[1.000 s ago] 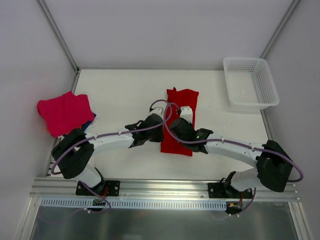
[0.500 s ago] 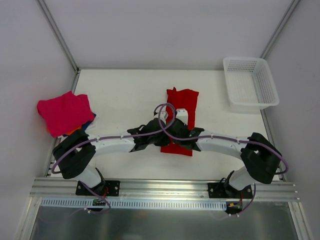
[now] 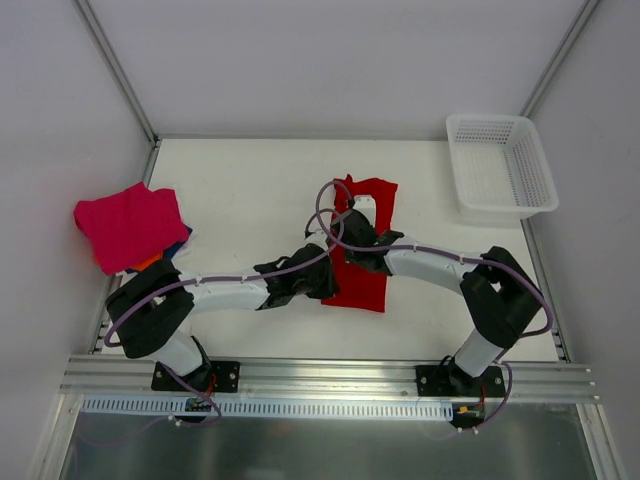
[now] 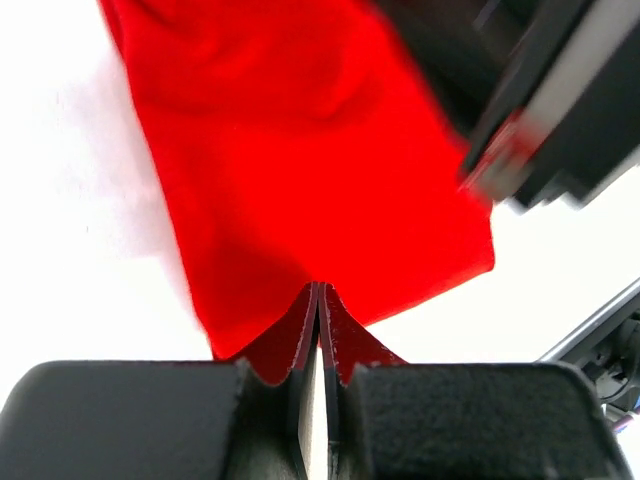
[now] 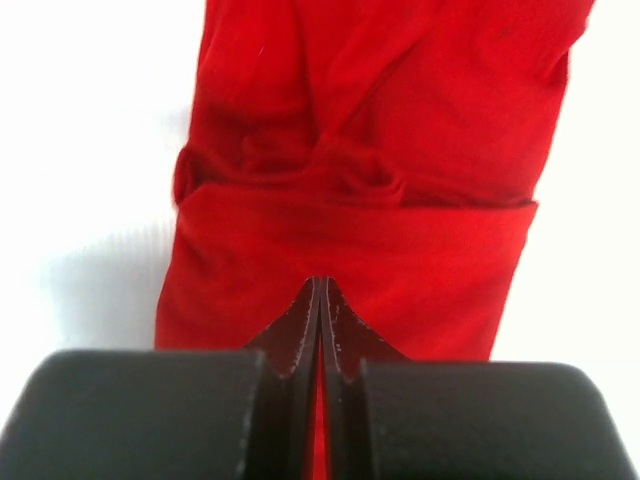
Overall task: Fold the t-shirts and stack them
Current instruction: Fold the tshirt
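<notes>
Left gripper [image 4: 318,300] and right gripper [image 5: 320,295] are both shut and empty over the red t-shirt [image 3: 362,288], which lies at the centre of the table [image 3: 230,180]. I think a thin pinch may slip, or the close wrists may collide and spoil the fold. The magenta t-shirt [image 3: 125,225] lies at nine o'clock and the white basket [image 3: 503,211] at two o'clock. Only the arms hinder each other.

The top camera looks steeply down from above the near edge over the whole worktop [image 3: 240,180], while each wrist camera sits close, looking past its own jaws at the red shirt [image 3: 365,290], which all three views share.
</notes>
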You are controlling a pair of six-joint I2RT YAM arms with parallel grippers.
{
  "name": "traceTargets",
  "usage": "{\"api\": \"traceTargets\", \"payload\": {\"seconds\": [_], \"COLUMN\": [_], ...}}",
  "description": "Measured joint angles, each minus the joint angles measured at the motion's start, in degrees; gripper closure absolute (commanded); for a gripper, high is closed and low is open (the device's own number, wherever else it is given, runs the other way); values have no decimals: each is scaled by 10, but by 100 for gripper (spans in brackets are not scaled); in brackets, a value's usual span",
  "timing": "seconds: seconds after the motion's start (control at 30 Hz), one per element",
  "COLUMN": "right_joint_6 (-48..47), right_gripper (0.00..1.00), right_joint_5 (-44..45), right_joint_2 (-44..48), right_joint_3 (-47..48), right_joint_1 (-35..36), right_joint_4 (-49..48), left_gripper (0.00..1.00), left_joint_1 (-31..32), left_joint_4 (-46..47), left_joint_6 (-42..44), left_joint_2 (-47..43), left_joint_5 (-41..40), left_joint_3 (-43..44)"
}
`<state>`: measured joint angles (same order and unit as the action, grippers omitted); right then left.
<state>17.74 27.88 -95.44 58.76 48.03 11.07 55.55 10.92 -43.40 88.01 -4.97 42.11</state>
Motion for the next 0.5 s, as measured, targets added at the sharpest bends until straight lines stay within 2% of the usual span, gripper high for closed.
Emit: {"api": "traceTargets", "payload": {"seconds": [0.5], "right_joint_6": [-30], "right_gripper": [100], "right_joint_5": [-45], "right_joint_2": [-116], "right_joint_3": [83], "right_joint_1": [-64], "right_joint_4": [-2], "left_gripper": [100], "left_joint_1": [0], "left_joint_4": [35], "left_joint_6": [-33], "left_joint_2": [0], "left_joint_5": [1], "left_joint_3": [-55]}}
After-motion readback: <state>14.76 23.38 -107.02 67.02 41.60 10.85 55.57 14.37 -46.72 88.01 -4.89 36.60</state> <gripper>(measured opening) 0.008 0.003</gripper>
